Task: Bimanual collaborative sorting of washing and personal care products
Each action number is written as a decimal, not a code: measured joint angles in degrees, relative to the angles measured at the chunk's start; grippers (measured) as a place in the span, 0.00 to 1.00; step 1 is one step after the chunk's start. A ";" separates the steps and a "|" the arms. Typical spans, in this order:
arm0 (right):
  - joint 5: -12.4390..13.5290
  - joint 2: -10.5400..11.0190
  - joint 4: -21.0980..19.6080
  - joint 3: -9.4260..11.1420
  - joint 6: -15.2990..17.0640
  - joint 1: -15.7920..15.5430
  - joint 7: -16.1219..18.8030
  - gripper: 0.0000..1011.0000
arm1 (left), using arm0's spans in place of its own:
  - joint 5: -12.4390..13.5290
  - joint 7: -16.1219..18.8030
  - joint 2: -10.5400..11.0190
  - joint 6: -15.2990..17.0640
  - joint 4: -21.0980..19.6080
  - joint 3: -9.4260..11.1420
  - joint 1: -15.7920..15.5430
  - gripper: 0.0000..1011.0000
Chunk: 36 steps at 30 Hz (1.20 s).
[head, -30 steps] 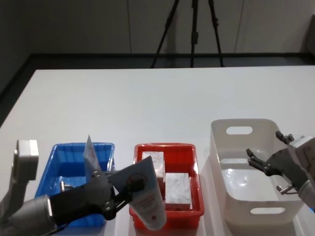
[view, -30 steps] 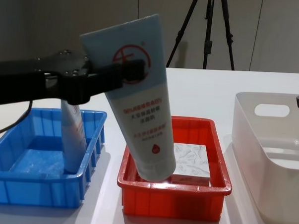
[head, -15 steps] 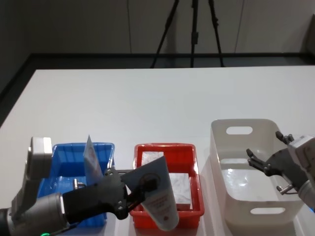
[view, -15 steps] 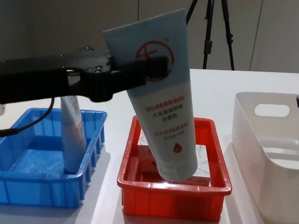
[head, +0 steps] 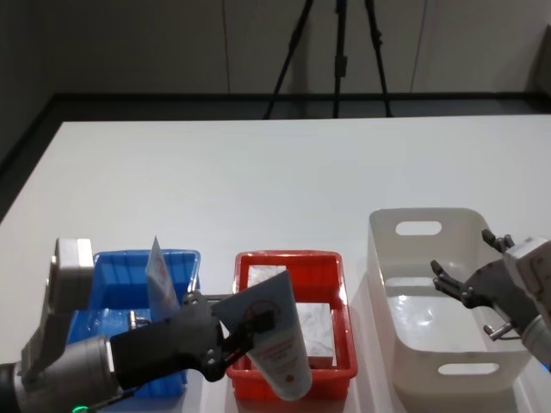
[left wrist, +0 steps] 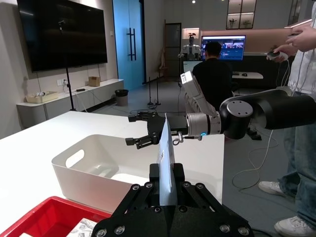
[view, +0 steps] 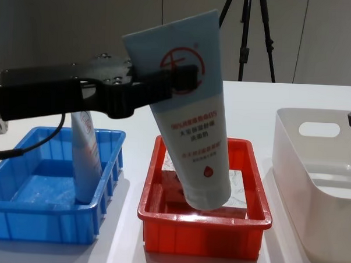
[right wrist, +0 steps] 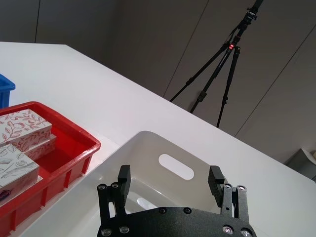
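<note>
Fingers: your left gripper (view: 179,84) had its fingers clamped flat on the pale-blue tube (view: 194,138), near the crimped end.
Tube axis: the tube hung tilted, with the crimp up and leaning toward your left and the cap down.
Tube place: its cap sat over the red bin (view: 201,233), just above the white boxes (view: 240,187) lying in it.
Direction that counts: the blue bin (view: 43,226), where a second tube (view: 84,154) stood, lay to the left of the cap. If like goes with like, you had a leftward carry ahead.
Other arm: your right gripper (right wrist: 169,178) hovered over the white bin (view: 313,190), fingers spread wide and empty, well apart from the tube.
Nearer arm: the left, already holding.
Counter: the three bins stood in a row on the white counter (head: 258,189).
</note>
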 joint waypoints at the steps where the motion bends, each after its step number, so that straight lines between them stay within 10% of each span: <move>1: 0.00 0.00 0.00 0.00 0.00 0.00 0.00 0.99 | 0.00 -0.03 0.00 0.00 0.00 0.00 0.00 0.16; 36: 1.40 0.38 -1.52 1.84 -1.64 -1.57 5.35 0.99 | 0.00 -0.27 0.00 0.10 -0.02 -0.10 0.10 0.16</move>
